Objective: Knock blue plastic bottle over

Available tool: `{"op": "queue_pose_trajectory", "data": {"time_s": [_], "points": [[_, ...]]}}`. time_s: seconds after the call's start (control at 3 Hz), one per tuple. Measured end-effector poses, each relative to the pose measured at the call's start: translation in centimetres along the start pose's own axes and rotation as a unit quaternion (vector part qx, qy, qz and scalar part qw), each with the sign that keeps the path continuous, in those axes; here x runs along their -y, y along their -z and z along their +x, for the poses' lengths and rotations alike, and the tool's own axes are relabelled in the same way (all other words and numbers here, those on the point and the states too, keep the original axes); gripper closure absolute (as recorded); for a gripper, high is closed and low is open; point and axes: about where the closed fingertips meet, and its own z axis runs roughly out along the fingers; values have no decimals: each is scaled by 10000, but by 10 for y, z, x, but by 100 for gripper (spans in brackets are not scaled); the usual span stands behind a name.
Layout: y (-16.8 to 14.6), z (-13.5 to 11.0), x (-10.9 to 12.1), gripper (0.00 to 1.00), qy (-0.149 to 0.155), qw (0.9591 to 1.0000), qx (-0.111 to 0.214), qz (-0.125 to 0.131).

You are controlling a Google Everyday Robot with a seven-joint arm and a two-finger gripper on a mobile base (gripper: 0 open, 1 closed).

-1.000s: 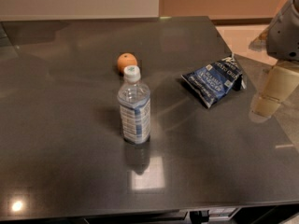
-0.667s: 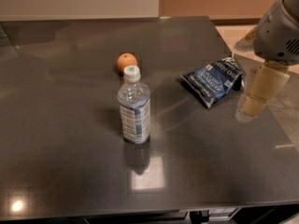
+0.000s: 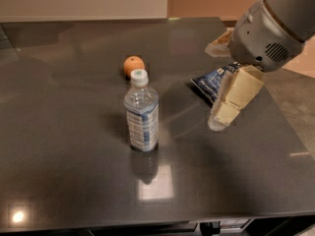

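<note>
The blue plastic bottle (image 3: 141,113) stands upright near the middle of the dark table (image 3: 64,146). It is clear, with a white cap and a blue-and-white label. My gripper (image 3: 222,116) comes in from the upper right on a grey arm and hangs well above the table, to the right of the bottle and apart from it. Its cream fingers (image 3: 236,93) point down and left. It holds nothing that I can see.
An orange (image 3: 134,65) lies just behind the bottle. A crinkled dark-blue snack bag (image 3: 212,81) lies at the right, partly hidden behind my gripper. The table's right edge (image 3: 290,127) is close to the arm.
My arm and gripper have moved left and toward the table's middle, closer to the bottle, and now cover part of the snack bag. The bottle has not moved.
</note>
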Motion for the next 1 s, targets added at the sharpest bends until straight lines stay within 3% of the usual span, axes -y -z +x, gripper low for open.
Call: {"op": "queue_pose_trajectory", "data": {"time_s": [0.33,1.0], "points": [[-21,-30,-8,0,173,9992,349,-133],[-61,-55,-11,0,148,9983,558,-77]]}}
